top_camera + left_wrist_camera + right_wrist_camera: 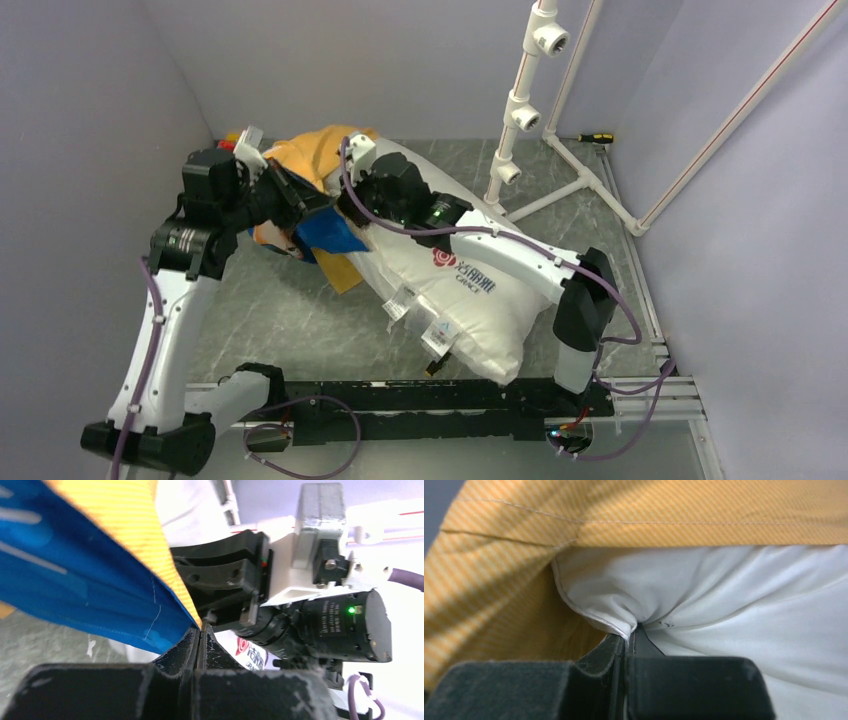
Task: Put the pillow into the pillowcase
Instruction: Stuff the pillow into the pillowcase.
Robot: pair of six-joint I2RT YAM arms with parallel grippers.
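Clamping left gripper shut on pillowcase hem, pinching pillow corner in closed right gripper. Seemingly only the eleven-o'clock end under fabric; bulk toward five o'clock yet to sheathe.

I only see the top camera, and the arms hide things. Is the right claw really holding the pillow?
Observer: Yes. The right gripper is shut on a pinched corner of the pillow.
Operator: And the left one?
Observer: The left gripper is shut on the edge of the pillowcase, where blue meets orange.
Operator: Is that corner inside?
Observer: The pillowcase's orange side arches over the pinched corner.
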